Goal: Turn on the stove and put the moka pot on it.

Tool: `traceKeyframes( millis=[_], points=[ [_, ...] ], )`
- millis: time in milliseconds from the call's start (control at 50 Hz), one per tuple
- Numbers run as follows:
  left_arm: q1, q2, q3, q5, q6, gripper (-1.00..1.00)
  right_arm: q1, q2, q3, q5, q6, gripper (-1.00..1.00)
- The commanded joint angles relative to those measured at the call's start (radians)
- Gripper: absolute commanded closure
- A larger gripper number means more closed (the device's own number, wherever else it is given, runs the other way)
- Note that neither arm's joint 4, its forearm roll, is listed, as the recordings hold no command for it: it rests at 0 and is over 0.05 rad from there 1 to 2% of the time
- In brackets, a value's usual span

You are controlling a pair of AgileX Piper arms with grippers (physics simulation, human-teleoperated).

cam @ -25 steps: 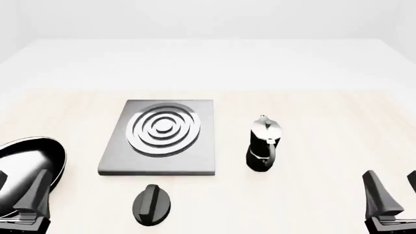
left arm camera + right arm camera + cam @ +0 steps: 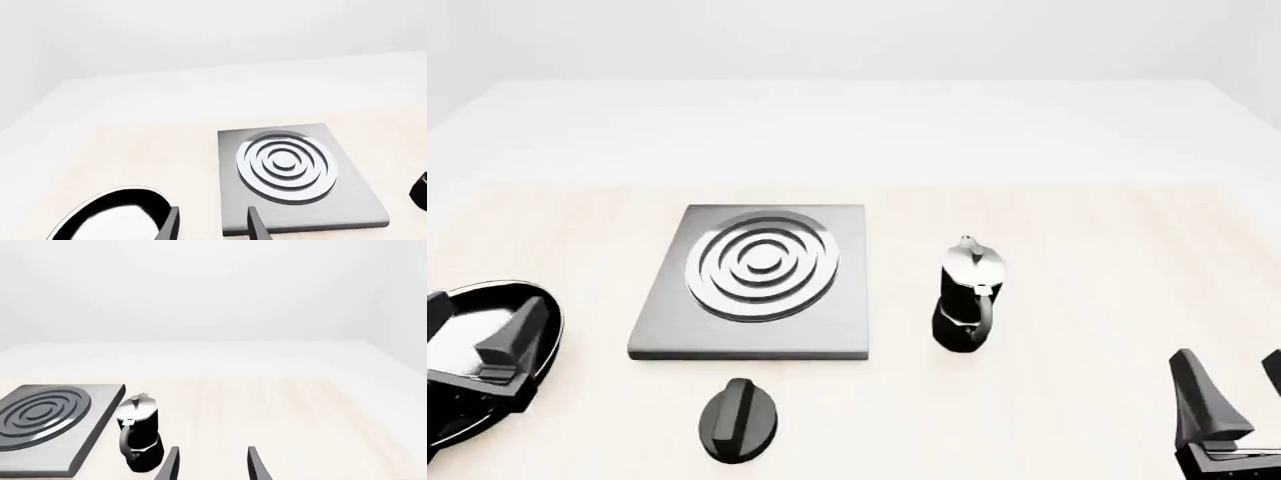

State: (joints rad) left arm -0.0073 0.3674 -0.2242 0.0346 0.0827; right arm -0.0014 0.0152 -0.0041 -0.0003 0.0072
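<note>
The stove [image 2: 754,285] is a flat grey slab with silver-white rings, lying left of centre; it also shows in the left wrist view [image 2: 293,175] and the right wrist view [image 2: 47,420]. Its black oval knob [image 2: 738,420] lies apart, in front of the slab. The moka pot [image 2: 970,297] stands upright to the right of the slab, handle toward me, seen too in the right wrist view [image 2: 140,440]. My left gripper [image 2: 474,330] hangs open over the frying pan, empty [image 2: 212,227]. My right gripper [image 2: 1238,395] is open at the near right, empty [image 2: 212,467].
A glossy black frying pan [image 2: 487,345] lies at the near left, under the left gripper, and shows in the left wrist view [image 2: 107,220]. A dark shape [image 2: 420,190] cuts the left wrist view's edge; it is the moka pot's body.
The left gripper has risen and moved forward over the frying pan, turning a little toward the stove. The right gripper, pot, knob and slab have not moved.
</note>
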Motion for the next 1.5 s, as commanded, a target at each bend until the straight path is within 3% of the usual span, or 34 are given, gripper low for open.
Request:
traceKeyframes(
  millis=[20,140,260,480,520,640,720,1060,1200,1220,1360,1500],
  points=[
    [-0.046,0.178,-0.175,0.123,-0.020,-1.00,-0.005,0.001,0.001,0.002,-0.002,-1.00],
    [-0.101,0.250,-0.261,0.203,-0.035,-1.00,-0.002,0.012,0.002,-0.006,-0.006,-1.00],
    [-0.152,0.280,-0.344,0.286,0.026,-1.00,-0.008,0.021,0.002,-0.011,-0.018,-1.00],
    [-0.240,0.365,-0.434,0.373,0.034,-1.00,-0.011,0.053,0.003,-0.034,-0.033,-1.00],
    [-0.261,0.415,-0.449,0.386,-0.012,-1.00,-0.010,0.064,0.003,-0.040,-0.031,-1.00],
    [-0.313,0.495,-0.496,0.422,-0.037,-1.00,-0.013,0.068,0.003,-0.042,-0.032,-1.00],
    [-0.316,0.508,-0.528,0.441,0.014,-1.00,-0.013,0.069,0.003,-0.044,-0.033,-1.00],
    [-0.433,0.617,-0.588,0.501,-0.144,-1.00,-0.012,0.064,0.003,-0.040,-0.017,-1.00],
    [-0.463,0.653,-0.556,0.475,-0.194,-1.00,-0.011,0.069,0.003,-0.045,-0.014,-1.00],
    [-0.488,0.664,-0.543,0.470,-0.239,-1.00,-0.011,0.071,0.003,-0.046,-0.012,-1.00],
    [-0.502,0.686,-0.531,0.453,-0.262,-1.00,-0.012,0.076,0.003,-0.049,-0.003,-1.00],
    [-0.500,0.715,-0.507,0.424,-0.236,-1.00,-0.008,0.084,0.003,-0.056,-0.004,-1.00]
  ],
)
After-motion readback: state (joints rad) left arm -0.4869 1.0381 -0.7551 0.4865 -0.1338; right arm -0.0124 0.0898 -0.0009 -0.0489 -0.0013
